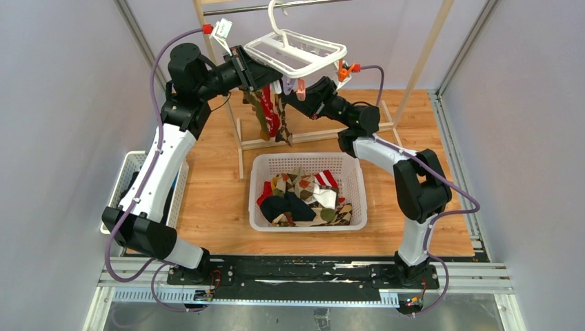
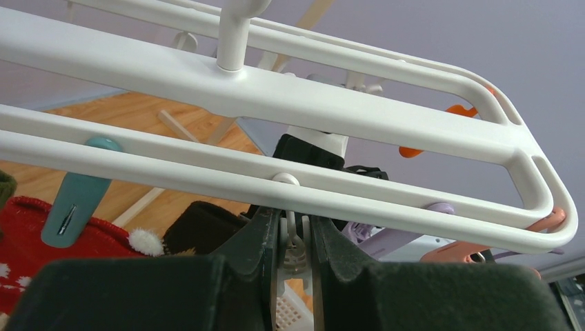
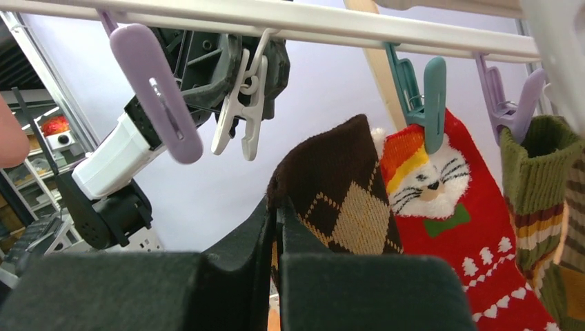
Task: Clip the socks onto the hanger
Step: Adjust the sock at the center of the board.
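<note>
While the brown sock (image 3: 345,186) is pinched by the closed right claw (image 3: 276,227) under the hanger (image 2: 276,89), it may be dropped if the white clip (image 3: 241,110), gripped by the left claw (image 2: 293,234), is not opened wide.

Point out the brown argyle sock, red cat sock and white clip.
brown argyle sock (image 3: 343,205), right wrist view, on a tan diamond.
red cat sock (image 3: 422,185), right wrist view, on the cat's face.
white clip (image 3: 251,117), right wrist view, on its right prong.
</note>
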Available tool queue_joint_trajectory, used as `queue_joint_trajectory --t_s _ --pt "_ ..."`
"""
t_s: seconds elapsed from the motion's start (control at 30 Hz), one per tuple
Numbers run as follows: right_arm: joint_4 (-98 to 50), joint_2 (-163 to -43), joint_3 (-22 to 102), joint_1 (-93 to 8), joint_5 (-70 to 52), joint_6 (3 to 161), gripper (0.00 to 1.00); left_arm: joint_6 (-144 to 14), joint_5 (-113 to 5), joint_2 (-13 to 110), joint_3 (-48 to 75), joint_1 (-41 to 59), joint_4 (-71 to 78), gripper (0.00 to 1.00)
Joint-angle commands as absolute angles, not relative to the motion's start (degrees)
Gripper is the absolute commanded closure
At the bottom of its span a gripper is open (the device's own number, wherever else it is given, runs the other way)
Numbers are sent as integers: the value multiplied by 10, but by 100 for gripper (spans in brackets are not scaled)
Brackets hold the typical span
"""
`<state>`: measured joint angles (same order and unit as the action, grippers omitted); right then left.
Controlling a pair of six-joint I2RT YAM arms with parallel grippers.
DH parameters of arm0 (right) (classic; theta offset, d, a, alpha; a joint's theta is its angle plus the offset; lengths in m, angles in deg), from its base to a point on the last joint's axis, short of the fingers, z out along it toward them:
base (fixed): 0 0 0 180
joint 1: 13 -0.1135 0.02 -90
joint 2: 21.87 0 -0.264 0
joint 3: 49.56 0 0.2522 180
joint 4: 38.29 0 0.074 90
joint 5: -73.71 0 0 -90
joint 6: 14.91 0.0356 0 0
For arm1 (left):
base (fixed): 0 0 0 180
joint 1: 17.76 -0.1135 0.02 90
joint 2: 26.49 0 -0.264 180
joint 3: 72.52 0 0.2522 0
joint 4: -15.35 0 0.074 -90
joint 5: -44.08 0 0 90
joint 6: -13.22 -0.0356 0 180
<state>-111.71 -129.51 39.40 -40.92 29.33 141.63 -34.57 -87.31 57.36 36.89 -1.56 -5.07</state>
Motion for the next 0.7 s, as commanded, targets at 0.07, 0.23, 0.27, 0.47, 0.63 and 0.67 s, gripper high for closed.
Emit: queue_joint_trajectory --t_s 0.07,0.23,0.27,0.47,0.63,0.67 --pt "-1159 -1273 376 -404 268 1415 100 -347 -903 567 362 -16 -60 100" --pt "-1149 -1218 244 -415 249 1380 100 -347 -897 568 363 -19 -61 100" --pt "-1141 -1207 218 -416 241 1377 100 -347 -895 569 364 -19 -62 100" --pt "-960 -1079 54 -421 190 1314 100 -356 -891 569 370 -23 -77 100" --pt "-492 -915 -10 -421 42 1179 100 -359 -893 570 373 -26 -81 100" --pt "-433 -888 -14 -419 4 1157 100 -357 -894 570 372 -26 -80 100"
